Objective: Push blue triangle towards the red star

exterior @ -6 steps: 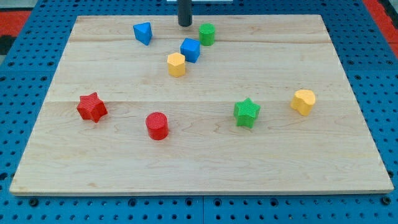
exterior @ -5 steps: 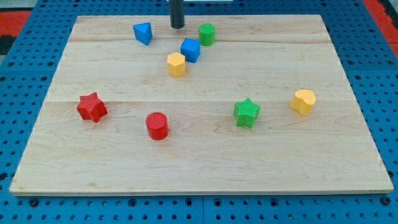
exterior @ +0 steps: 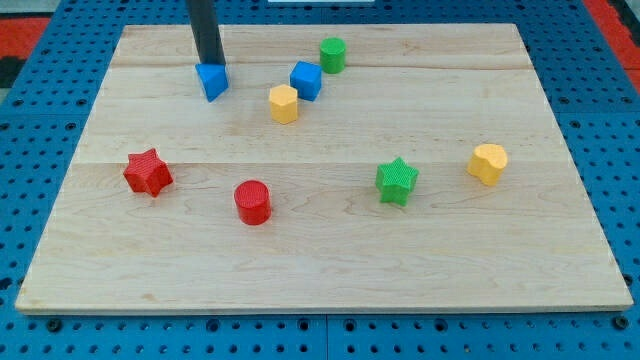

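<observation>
The blue triangle (exterior: 212, 81) lies on the wooden board (exterior: 320, 270) at the upper left. My tip (exterior: 210, 62) stands right at its top edge, touching it from the view's top. The red star (exterior: 148, 172) lies lower and further left, well apart from the triangle.
A blue cube (exterior: 306, 79), a yellow hexagonal block (exterior: 284, 104) and a green cylinder (exterior: 333, 54) sit to the right of the triangle. A red cylinder (exterior: 253, 202) lies right of the star. A green star (exterior: 397, 181) and a yellow block (exterior: 488, 163) lie at the right.
My tip has moved left from near the green cylinder to behind the blue triangle. The triangle has slid down and slightly left, towards the red star.
</observation>
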Robot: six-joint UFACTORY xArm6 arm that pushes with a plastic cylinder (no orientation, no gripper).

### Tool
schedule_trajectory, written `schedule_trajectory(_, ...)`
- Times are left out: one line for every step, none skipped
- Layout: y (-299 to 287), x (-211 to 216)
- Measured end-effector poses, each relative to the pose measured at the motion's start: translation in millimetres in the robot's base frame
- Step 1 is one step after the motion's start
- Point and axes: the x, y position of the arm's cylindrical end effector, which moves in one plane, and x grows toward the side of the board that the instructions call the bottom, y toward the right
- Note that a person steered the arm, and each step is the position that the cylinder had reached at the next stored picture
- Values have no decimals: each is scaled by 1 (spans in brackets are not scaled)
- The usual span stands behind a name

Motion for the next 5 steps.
schedule_trajectory(8,34)
schedule_trajectory(17,66)
schedule_trajectory(28,83)
schedule_trajectory(-12,83)
schedule_trajectory(-14,39)
